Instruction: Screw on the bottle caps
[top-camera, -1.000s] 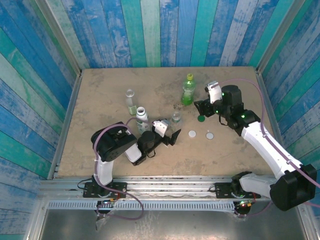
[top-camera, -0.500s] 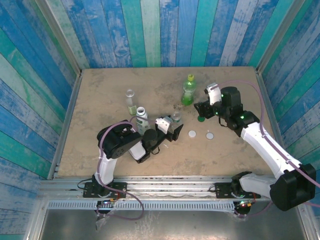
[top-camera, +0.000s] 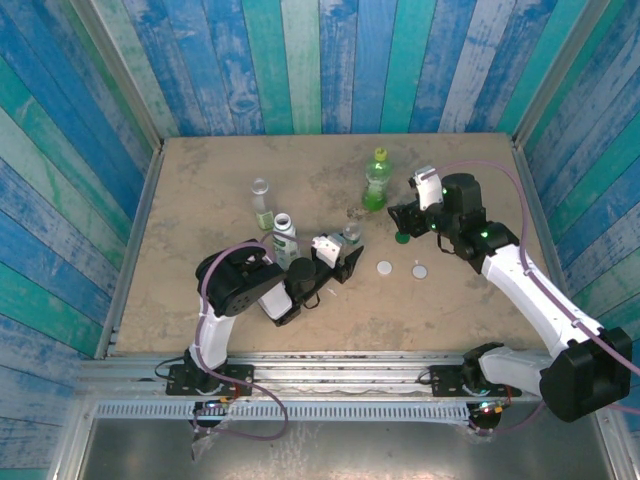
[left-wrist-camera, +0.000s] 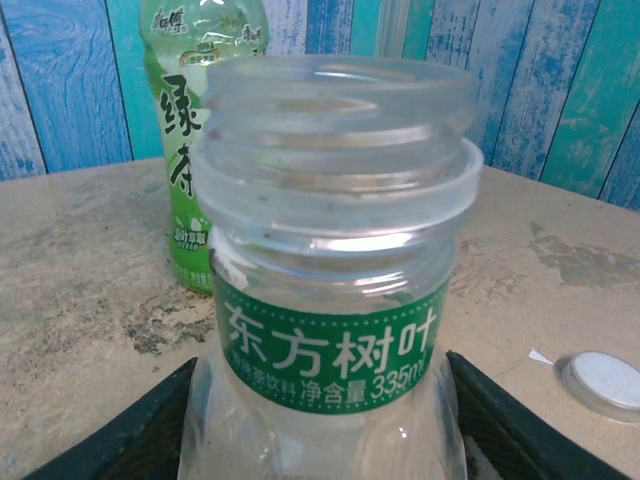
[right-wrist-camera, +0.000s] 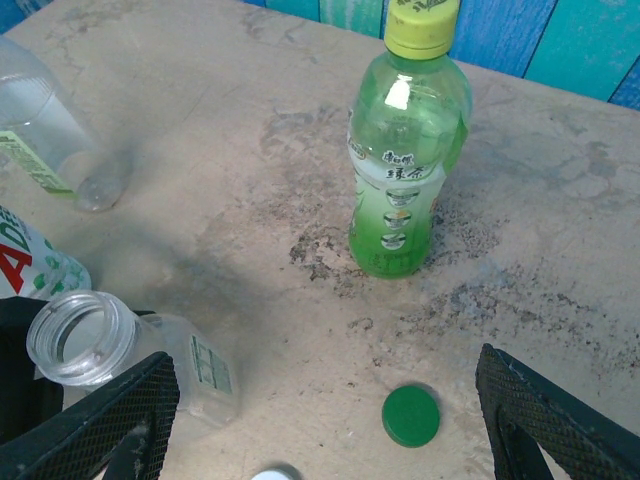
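Left gripper (top-camera: 345, 260) clamped on the lower body of an uncapped clear bottle (left-wrist-camera: 335, 300), ribbed threaded neck, glossy green label band, mid mottled beige table (top-camera: 200, 300); flat white cap (top-camera: 384, 268) just right; right gripper (top-camera: 402, 224) spread, empty, over round dark green cap (right-wrist-camera: 411, 415) near capped translucent green bottle (right-wrist-camera: 405, 170).

Four bottles stood on the bench (top-camera: 200, 180): one green bottle (top-camera: 377, 185), one white-labelled bottle (top-camera: 284, 238), a far clear bottle (top-camera: 262, 204) and a near clear bottle (top-camera: 351, 238). Four caps: one yellow-green cap (top-camera: 379, 154), one dark green cap (top-camera: 401, 237), and two white ones, the left white cap (top-camera: 384, 267) and the right white cap (top-camera: 420, 270).
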